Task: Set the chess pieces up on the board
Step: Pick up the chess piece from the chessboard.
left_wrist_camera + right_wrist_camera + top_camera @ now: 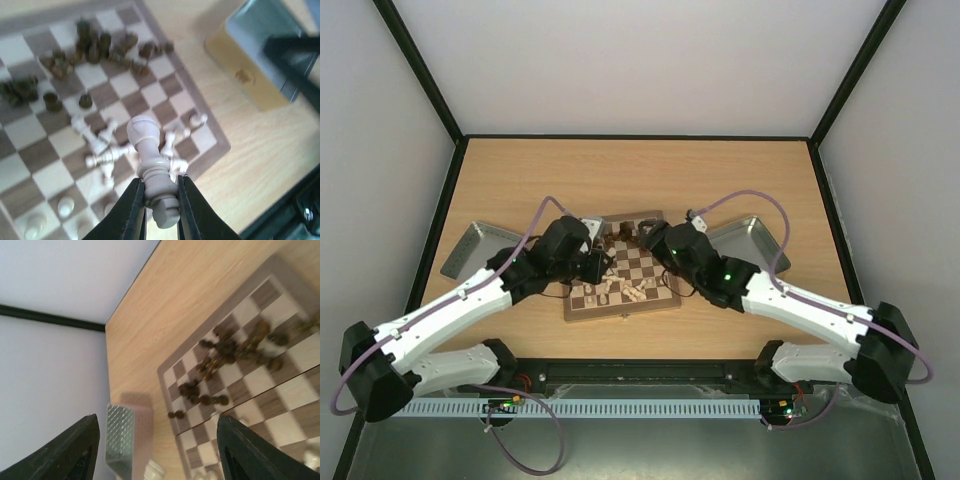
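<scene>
Two trays point(470, 255) point(756, 240) flank board point(620, 311); L tool point(160, 187) pinching cream pc point(150, 150).

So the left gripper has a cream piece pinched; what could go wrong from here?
The left gripper pinches the cream piece high near its head, so it may tip on release. Toppled cream pieces lie heaped beneath; lowering could scatter them. The right gripper shares the board; they could collide.

A light wooden table point(640, 175) carries a grey metal tray point(470, 250) at 9 o'clock from its middle and a second grey metal tray point(755, 238) at 3 o'clock. A white wall point(640, 60) edged by a black post point(420, 70) stands at 12 o'clock, and a white slotted duct point(620, 408) runs along 6 o'clock.
</scene>
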Controlling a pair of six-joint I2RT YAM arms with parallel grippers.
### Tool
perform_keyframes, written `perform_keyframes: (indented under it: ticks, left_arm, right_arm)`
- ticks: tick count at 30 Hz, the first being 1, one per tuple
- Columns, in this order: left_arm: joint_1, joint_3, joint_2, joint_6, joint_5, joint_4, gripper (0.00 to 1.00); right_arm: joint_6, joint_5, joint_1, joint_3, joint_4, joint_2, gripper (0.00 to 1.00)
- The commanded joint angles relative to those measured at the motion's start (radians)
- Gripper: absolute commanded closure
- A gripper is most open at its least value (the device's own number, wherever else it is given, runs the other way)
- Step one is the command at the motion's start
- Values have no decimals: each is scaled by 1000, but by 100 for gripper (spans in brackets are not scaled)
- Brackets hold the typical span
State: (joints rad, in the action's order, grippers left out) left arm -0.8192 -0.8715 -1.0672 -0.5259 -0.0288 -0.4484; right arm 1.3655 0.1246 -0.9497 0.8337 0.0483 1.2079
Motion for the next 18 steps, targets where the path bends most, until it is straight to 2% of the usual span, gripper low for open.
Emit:
perform_keyframes:
  ticks: [1, 7, 11, 18]
  left_arm:
    - [69, -84, -89, 39, -221, -328, 88]
    - [84, -140, -196, 91, -338, -435, 90]
    - [84, -145, -262, 132, -324, -497, 90]
    - [61, -197, -365, 144, -341, -510, 89]
  right_arm:
    - [-67, 216, -2, -56, 114, -90, 36]
    - [-77, 241, -1, -109, 107, -129, 36]
    - [-91, 242, -1, -129, 81, -126, 36]
    - [-106, 261, 2, -156, 73, -133, 35]
